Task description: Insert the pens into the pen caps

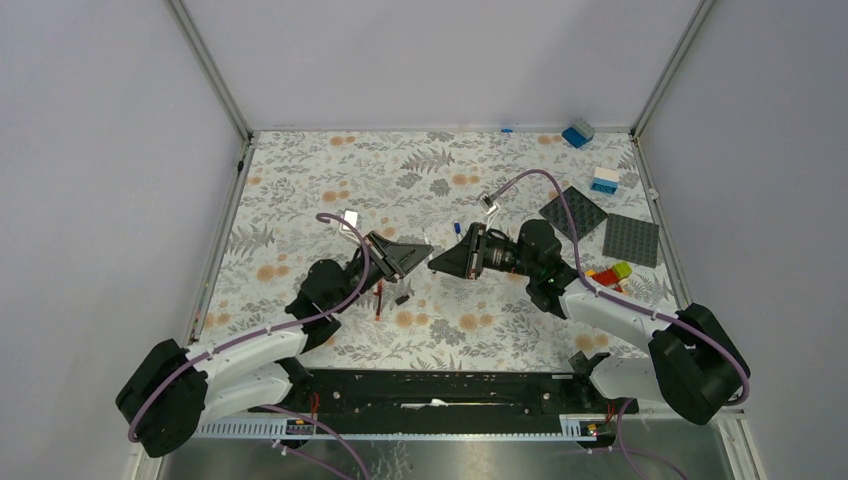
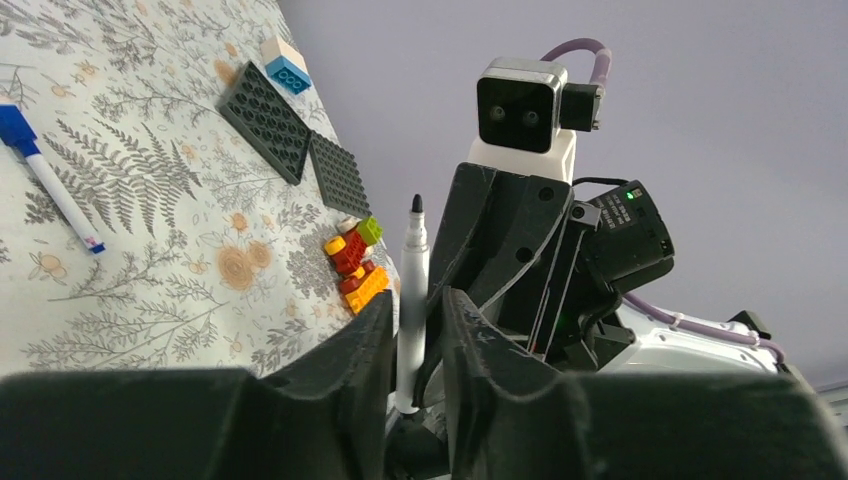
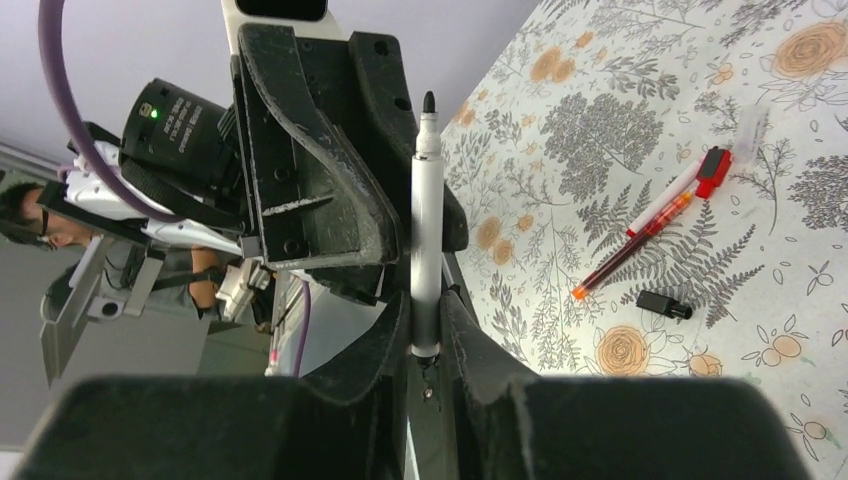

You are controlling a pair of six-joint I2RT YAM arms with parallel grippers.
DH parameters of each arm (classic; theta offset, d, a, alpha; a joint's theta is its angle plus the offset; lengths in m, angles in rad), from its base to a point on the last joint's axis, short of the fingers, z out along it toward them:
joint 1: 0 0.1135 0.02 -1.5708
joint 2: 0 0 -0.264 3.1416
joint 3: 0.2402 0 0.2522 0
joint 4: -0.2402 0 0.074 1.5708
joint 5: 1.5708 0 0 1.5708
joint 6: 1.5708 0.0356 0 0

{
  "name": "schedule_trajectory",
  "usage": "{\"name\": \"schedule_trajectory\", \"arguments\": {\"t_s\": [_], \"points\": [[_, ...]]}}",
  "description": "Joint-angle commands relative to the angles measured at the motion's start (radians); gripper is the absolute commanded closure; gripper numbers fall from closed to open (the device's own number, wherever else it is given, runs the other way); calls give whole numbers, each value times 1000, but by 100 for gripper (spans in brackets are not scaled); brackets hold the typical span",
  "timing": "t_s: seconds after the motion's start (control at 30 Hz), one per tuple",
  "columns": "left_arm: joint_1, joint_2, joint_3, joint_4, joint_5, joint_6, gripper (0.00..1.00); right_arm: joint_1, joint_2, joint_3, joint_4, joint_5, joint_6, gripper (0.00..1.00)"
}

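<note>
One white pen (image 3: 426, 230), black tip bare, is sitting between both claws where they are meeting over mid-table. Right claw (image 3: 425, 300) is pinching it. Left claw (image 2: 417, 300) is sitting narrow around it, grip unclear. Black cap (image 3: 664, 304) is lying near red pen (image 3: 625, 255).

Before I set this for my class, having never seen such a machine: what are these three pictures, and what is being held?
Two robot arms stand at the near edge of a table, each with a two-finger gripper. One picture looks down from above; the others come from wrist cameras. The left gripper and right gripper meet around one uncapped white pen; the right looks clamped, the left's grip is unclear. On the table lie a black cap, red pens, a blue-capped pen and toy bricks.
</note>
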Motion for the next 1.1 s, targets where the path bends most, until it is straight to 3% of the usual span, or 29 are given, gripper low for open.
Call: {"name": "schedule_trajectory", "arguments": {"t_s": [0.0, 0.23, 0.3, 0.37, 0.4, 0.5, 0.57, 1.07], "points": [[-7, -45, 15, -4, -12, 38, 71, 14, -3, 60, -38, -83, -81, 100], [-7, -35, 26, -20, -9, 54, 76, 17, -14, 68, -66, -134, -119, 100], [-7, -24, 29, -18, -4, 54, 84, 20, -15, 75, -76, -144, -130, 100], [-7, -15, 31, -18, 0, 50, 98, 22, -18, 81, -89, -143, -138, 100], [-7, -11, 31, -15, 1, 47, 100, 22, -19, 85, -96, -137, -141, 99], [-7, -9, 22, 2, 1, 37, 100, 22, -26, 88, -110, -114, -144, 53], [-7, -10, 18, 4, -2, 34, 100, 22, -28, 85, -96, -107, -135, 45], [-9, -15, 7, 18, -6, 42, 100, 26, -1, 88, -77, -102, -115, 60]]}}
